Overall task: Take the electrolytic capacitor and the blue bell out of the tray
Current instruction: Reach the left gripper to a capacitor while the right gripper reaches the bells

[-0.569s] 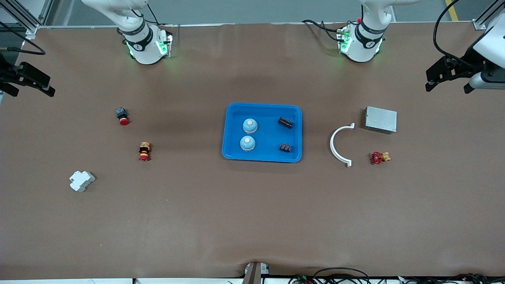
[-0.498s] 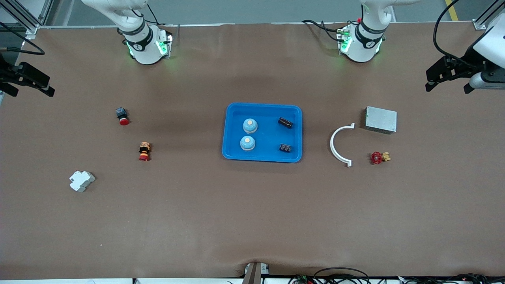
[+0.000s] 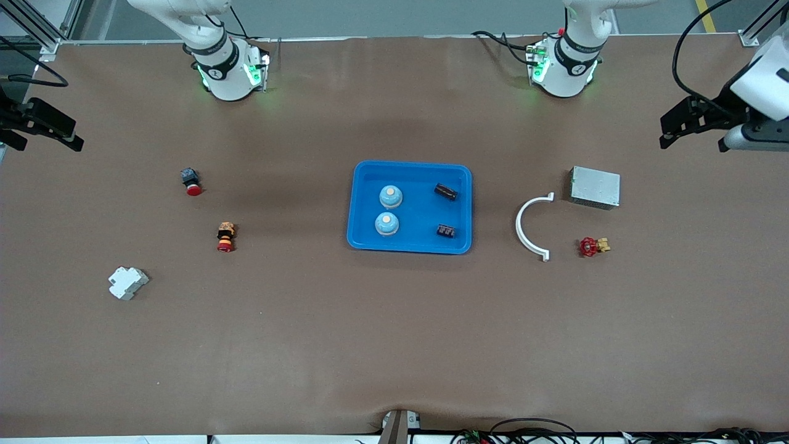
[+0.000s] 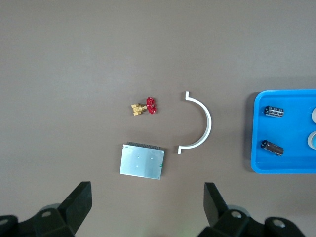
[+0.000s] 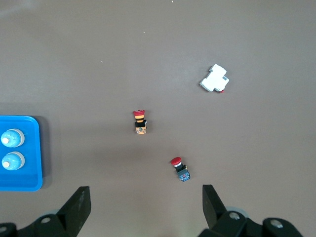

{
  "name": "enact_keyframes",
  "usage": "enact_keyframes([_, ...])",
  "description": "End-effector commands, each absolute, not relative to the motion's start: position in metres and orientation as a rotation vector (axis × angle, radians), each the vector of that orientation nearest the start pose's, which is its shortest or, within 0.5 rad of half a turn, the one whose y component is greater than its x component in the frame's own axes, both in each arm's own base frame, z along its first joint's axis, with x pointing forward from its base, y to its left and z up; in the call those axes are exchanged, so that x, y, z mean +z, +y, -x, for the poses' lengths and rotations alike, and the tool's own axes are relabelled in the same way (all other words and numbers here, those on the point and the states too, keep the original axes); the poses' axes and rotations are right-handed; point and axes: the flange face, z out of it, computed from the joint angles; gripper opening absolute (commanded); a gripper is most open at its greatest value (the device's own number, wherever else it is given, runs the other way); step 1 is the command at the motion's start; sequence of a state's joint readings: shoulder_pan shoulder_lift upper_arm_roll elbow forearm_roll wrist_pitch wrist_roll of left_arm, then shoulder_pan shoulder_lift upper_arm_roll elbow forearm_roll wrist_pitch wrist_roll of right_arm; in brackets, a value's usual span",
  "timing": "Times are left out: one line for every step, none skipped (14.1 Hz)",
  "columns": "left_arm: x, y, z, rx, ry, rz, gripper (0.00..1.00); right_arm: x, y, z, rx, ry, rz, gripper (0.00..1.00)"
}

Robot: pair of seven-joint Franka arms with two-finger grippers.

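Note:
A blue tray (image 3: 414,165) lies mid-table. It holds two light-blue bells (image 3: 390,196) (image 3: 386,223) and two black capacitors (image 3: 445,191) (image 3: 445,231). My left gripper (image 3: 691,142) hangs open and empty high over the left arm's end of the table. The left wrist view shows its gripper (image 4: 148,207) wide apart over bare table, with the tray (image 4: 256,168) and capacitors (image 4: 274,111) (image 4: 272,147) off to one side. My right gripper (image 3: 48,144) hangs open and empty over the right arm's end. In its wrist view (image 5: 145,207) the bells (image 5: 12,138) (image 5: 12,160) show in the tray (image 5: 34,153).
Toward the left arm's end lie a metal box (image 3: 595,187), a white arc (image 3: 530,227) and a red valve (image 3: 592,246). Toward the right arm's end lie two red push buttons (image 3: 191,182) (image 3: 225,237) and a white block (image 3: 127,282).
The left gripper has sunk slightly; the right gripper has barely shifted. Nothing on the table has moved.

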State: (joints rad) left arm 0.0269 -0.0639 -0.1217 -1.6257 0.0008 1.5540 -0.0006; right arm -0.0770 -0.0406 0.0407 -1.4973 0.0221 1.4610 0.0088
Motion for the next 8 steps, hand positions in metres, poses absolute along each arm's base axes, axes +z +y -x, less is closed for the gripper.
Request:
enact_keyframes([0.608, -0.066, -0.55, 0.062, 0.191, 3.153, 1.0, 0.678, -0.021, -0.521, -0.026, 0.081, 3.151, 1.0])
enact_keyframes([0.601, -0.073, -0.554, 0.063, 0.198, 3.156, 1.0, 0.679, -0.022, -0.52, -0.026, 0.084, 3.151, 1.0])
enact_keyframes([0.594, -0.079, -0.558, 0.068, 0.214, 3.158, 1.0, 0.679, -0.022, -0.52, -0.026, 0.079, 3.151, 1.0])
enact_keyframes([0.584, -0.087, -0.562, 0.088, 0.228, 3.161, 1.0, 0.679, -0.022, -0.52, -0.029, 0.08, 3.154, 1.0])
enact_keyframes([0.579, -0.096, -0.564, 0.088, 0.231, 3.162, 1.0, 0.679, -0.021, -0.521, -0.029, 0.079, 3.163, 1.0])
enact_keyframes([0.571, -0.105, -0.566, 0.104, 0.199, 3.164, 1.0, 0.675, -0.018, -0.522, -0.019, 0.087, 3.166, 1.0])
enact_keyframes([0.565, -0.118, -0.566, 0.116, 0.168, 3.16, 1.0, 0.67, -0.014, -0.522, -0.005, 0.077, 3.165, 1.0])
enact_keyframes([0.559, -0.13, -0.567, 0.123, 0.124, 3.158, 1.0, 0.664, -0.009, -0.522, 0.021, 0.081, 3.165, 1.0])
